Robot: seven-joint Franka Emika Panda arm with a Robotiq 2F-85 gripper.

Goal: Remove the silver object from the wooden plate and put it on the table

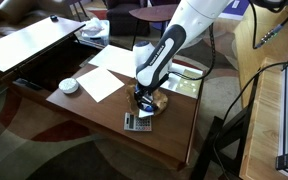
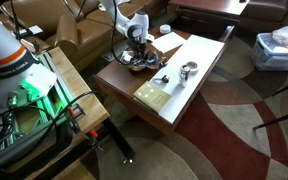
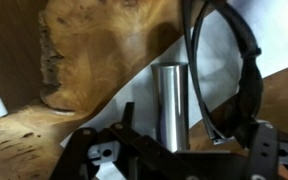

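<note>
One silver object point(image 3: 170, 105) is standing in the lower centre of the wrist view, between the fingers point(image 3: 96, 155), at one wooden plate point(image 3: 94, 60). They are not pinching it. One round white object point(image 1: 69, 86) is sitting at the left on the desk point(image 1: 174, 132).

The arm point(image 1: 189, 28) is white, with rounded links. Just above the pincer point(image 1: 144, 98) its wrist point(image 1: 154, 65) is black. Beside the pincer, a thin black cable point(image 3: 197, 70) makes a loop.
</note>
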